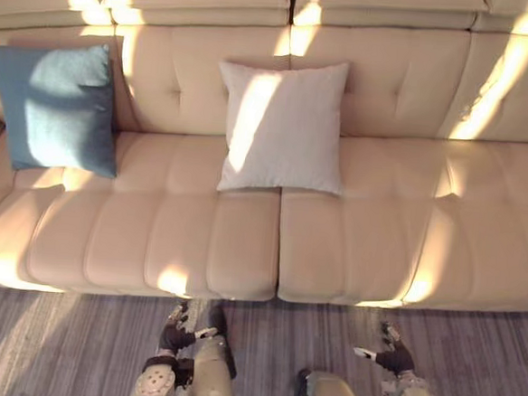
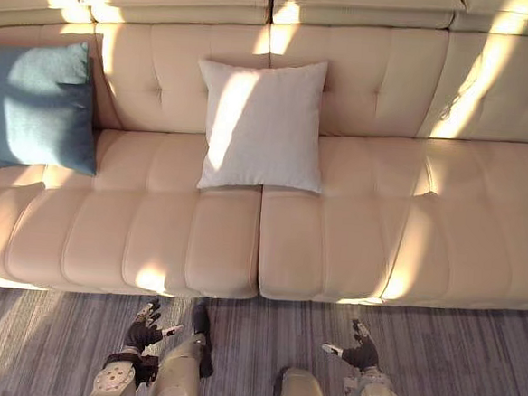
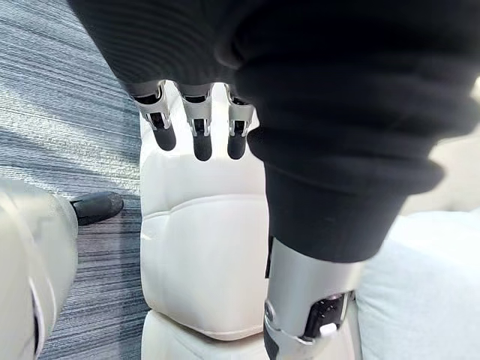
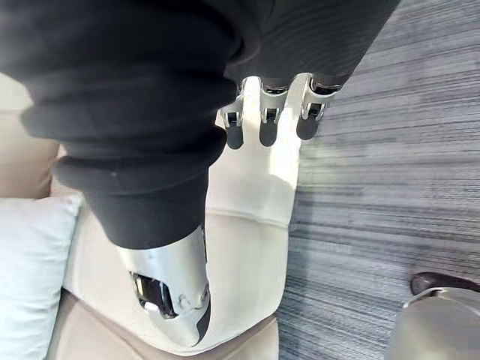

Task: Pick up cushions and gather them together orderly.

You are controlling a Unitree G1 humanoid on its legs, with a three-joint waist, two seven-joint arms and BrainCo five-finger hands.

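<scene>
Nearest to us, both hands hang low over the grey carpet floor (image 1: 54,346), just short of the front edge of the sofa (image 1: 378,251). The left hand (image 1: 178,334) is on our left and the right hand (image 1: 391,356) on our right, well apart from each other. Neither touches the sofa.

Left hand is released. In its wrist view the fingers (image 3: 201,131) run out straight with the thumb off to the side, holding nothing. Right hand is in the same state, with fingers (image 4: 268,120) straight, thumb apart and no grasp. Past the fingertips, both wrist views show the sofa's seat edge with carpet beside it.

Further out, the sofa is beige with a tufted seat and back, and it spans the full width of the head views. A seam between two seat sections runs roughly down the middle.

We see the white cushion (image 1: 282,127) on the seat near the middle. It stands upright against the backrest, with its bottom edge at the seat seam. The blue cushion (image 1: 60,107) is at the sofa's left end, also propped on the backrest and slightly tilted. The two cushions are well apart, with bare backrest between them, and both are far from our hands.
</scene>
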